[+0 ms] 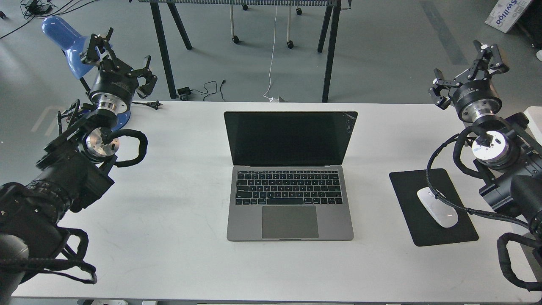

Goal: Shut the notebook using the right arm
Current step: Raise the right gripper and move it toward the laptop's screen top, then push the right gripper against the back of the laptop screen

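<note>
The notebook (290, 199), a slim grey laptop with black keys and a dark screen, stands open in the middle of the white table (169, 237), lid upright. My right arm rises at the table's right edge; its gripper (468, 72) is open and empty, well to the right of the lid and above the table's far right corner. At the far left my left gripper (120, 57) is held up over the table's back left corner, fingers spread and holding nothing.
A black mouse pad (432, 207) with a white mouse (438, 207) lies right of the notebook, under the right arm's cables. A blue lamp (63, 38) sits behind the left gripper. Black table legs (328, 55) and cables stand beyond the table's far edge.
</note>
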### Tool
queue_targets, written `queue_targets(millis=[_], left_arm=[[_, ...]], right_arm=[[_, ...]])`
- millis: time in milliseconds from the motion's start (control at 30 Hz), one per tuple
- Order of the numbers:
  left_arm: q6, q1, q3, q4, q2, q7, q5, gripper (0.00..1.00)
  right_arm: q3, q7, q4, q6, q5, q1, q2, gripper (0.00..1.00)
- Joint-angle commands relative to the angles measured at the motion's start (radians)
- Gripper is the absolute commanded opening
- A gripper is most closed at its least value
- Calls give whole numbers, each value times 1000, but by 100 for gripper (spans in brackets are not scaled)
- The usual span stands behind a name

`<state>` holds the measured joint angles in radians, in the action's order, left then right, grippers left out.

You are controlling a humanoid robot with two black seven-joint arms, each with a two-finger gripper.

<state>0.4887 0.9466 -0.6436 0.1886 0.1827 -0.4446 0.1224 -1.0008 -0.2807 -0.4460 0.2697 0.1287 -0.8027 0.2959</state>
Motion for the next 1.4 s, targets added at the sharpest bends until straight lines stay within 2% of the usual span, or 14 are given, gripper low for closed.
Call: queue_targets(millis=[0,267,600,800,1167,1367], left_arm=[[0,0,1,0,0,0,-1,100],[0,0,1,0,0,0,0,100],[0,0,1,0,0,0,0,100],[0,0,1,0,0,0,-1,100],[0,-2,2,0,0,1,-1,100],[0,-2,2,0,0,1,-3,100]], right_arm=[[2,-2,-11,0,0,0,-1,100],[63,-2,-14,-3,3,-18,-44,100],[318,-3,6,-41,9,-168,-187,100],[381,-6,58,-53,11,-190,-274,100],[442,1,38,-43,8,-170,-274,100],[462,5,-65,-43,8,-121,-226,100]])
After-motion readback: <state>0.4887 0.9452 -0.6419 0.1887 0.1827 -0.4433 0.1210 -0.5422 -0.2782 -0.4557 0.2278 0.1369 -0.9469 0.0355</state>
